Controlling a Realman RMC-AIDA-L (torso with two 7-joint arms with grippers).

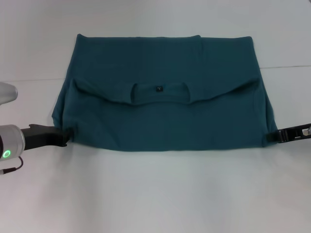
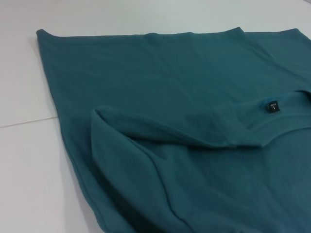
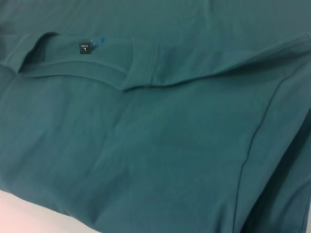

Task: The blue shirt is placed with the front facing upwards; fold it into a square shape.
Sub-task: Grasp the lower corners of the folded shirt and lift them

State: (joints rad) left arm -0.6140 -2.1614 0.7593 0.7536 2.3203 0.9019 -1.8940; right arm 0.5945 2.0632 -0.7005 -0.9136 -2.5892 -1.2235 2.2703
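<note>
The blue shirt (image 1: 160,111) lies on the white table, folded once into a wide rectangle. Its near half is folded over the far half, and the round collar with a small black tag (image 1: 158,89) sits in the middle. The tag shows the letter L. My left gripper (image 1: 67,136) is at the shirt's near left corner, touching the cloth's edge. My right gripper (image 1: 273,137) is at the near right corner, against the edge. The left wrist view shows the shirt (image 2: 184,97) with the folded sleeve and tag (image 2: 273,107). The right wrist view is filled by the shirt (image 3: 146,145) and tag (image 3: 85,47).
The white table (image 1: 155,194) stretches around the shirt, with bare surface in front of it and behind it. A thin seam line (image 1: 286,67) crosses the table at the shirt's far half. The left arm's grey body (image 1: 9,143) shows a green light.
</note>
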